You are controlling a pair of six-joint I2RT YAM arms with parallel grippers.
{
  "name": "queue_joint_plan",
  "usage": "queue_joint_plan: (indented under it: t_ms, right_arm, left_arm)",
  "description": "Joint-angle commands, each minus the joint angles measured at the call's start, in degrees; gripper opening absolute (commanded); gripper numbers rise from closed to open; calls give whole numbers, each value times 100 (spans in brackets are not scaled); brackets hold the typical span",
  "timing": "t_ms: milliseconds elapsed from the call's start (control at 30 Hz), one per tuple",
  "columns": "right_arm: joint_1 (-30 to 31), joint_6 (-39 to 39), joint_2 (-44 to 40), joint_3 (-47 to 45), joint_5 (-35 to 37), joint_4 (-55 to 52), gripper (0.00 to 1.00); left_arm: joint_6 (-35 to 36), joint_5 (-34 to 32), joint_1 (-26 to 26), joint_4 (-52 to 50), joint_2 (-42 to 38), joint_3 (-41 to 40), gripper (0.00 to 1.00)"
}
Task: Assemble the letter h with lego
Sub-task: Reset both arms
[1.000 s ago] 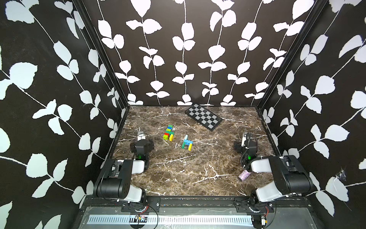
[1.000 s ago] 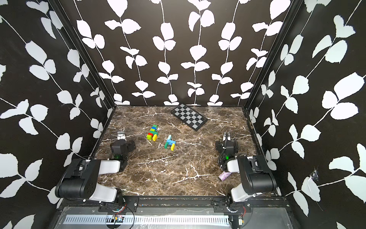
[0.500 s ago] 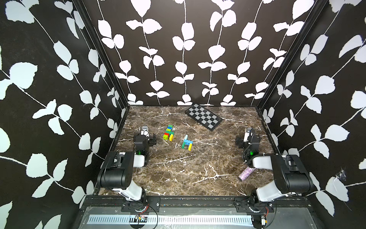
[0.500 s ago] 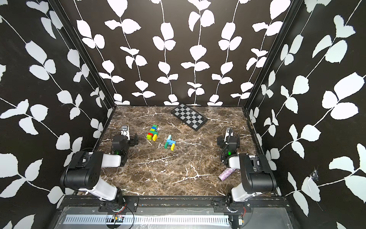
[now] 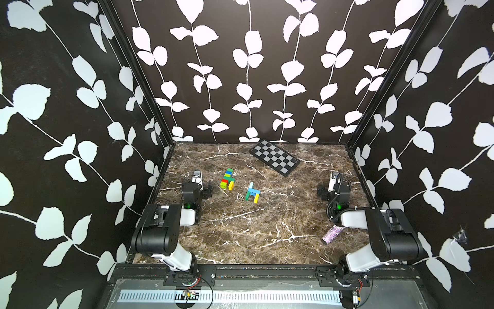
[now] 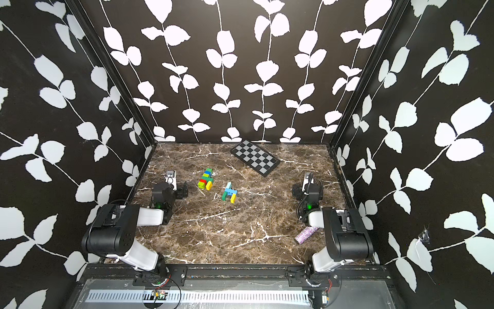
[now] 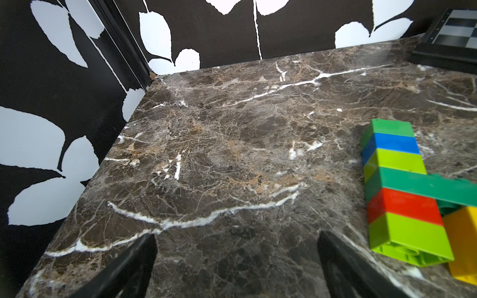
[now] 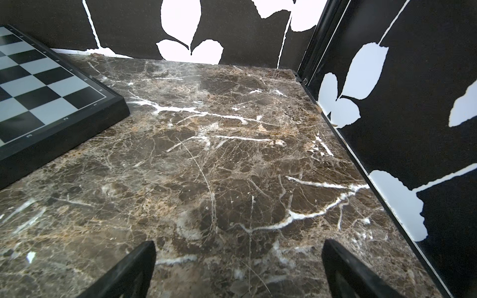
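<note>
The marble table (image 5: 254,235) is mostly bare. The checkered board (image 5: 274,157) lies flat near the back wall, well apart from the bricks. The left gripper (image 7: 236,236) and right gripper (image 8: 238,243) both have their jaws spread wide with nothing between them, each low over its own side of the table.

My guess is the step in hand is reaching in for a piece, and the left arm is the obvious pick since the lego is near it. To do it well, I'd swing right to the bigger lego piece (image 5: 227,178) and square the jaws across the stack's narrow width, not along it. Pinch mid-column by the crossbar so it doesn't pivot, and keep the squeeze off the seams.

That bigger piece lies flat, left of centre. Its long axis runs front to back, leaning a bit right at the far end. The green end points at the back wall and the lime end at the robot. A dark green bar pokes out right with a yellow brick tucked on its near side (honestly it already reads as an h to me).

The smaller lego piece (image 5: 252,192) lies near it, to the right and closer to the robot, not touching. Its pale blue stem aims at the back wall, and its green and yellow legs aim at the robot.
</note>
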Motion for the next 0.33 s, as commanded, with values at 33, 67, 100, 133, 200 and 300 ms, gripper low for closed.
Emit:
queue_joint_plan:
  t_ms: [33, 67, 100, 133, 200, 300]
  right_arm:
    - [13, 41, -36, -23, -28, 152, 99]
    - [13, 41, -38, -24, -27, 154, 99]
    - [13, 41, -38, -23, -25, 153, 99]
    - [13, 35, -45, -25, -28, 152, 99]
    - [13, 35, -42, -27, -24, 153, 99]
    - [13, 42, -46, -32, -28, 160, 99]
  left_arm:
    - [-13, 45, -5, -37, -103, 44, 99]
    - [-14, 44, -7, -36, -109, 40, 99]
    - [-20, 45, -6, -37, -108, 38, 99]
    - [-4, 59, -9, -17, -112, 16, 99]
    - [5, 71, -5, 48, -119, -8, 99]
    - [28, 98, -16, 61, -137, -22, 99]
